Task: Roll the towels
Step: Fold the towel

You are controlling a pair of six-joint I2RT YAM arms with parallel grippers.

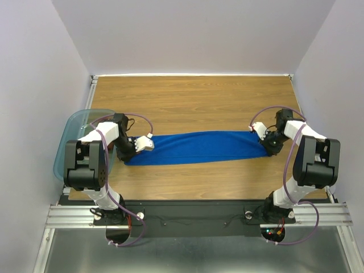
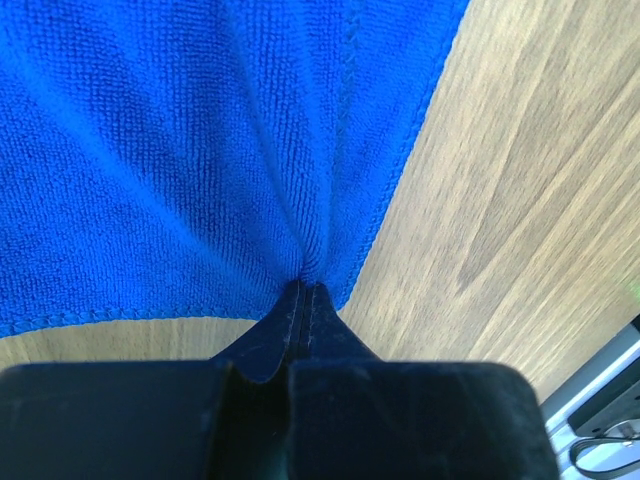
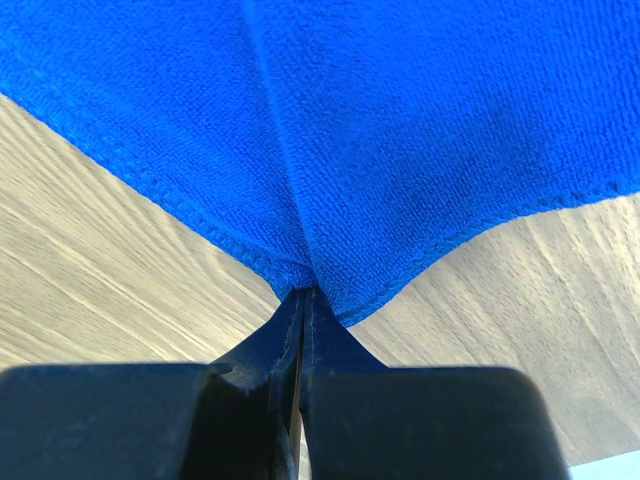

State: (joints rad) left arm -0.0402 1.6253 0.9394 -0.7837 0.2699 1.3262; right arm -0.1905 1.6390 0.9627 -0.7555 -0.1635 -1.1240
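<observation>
This is a robotics lab cell. Plain white panels point(image 1: 193, 34) box in a wood-grain tabletop point(image 1: 193, 96) in the upper frame. Along the bottom edge, a left arm point(image 1: 85, 165) and a right arm point(image 1: 315, 162) stand on aluminium rails point(image 1: 68, 216).

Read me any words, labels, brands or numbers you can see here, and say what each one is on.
None can be read. The blue towel, the wooden table and the teal bin carry no visible print, and no tag shows on the towel in either wrist view.
</observation>
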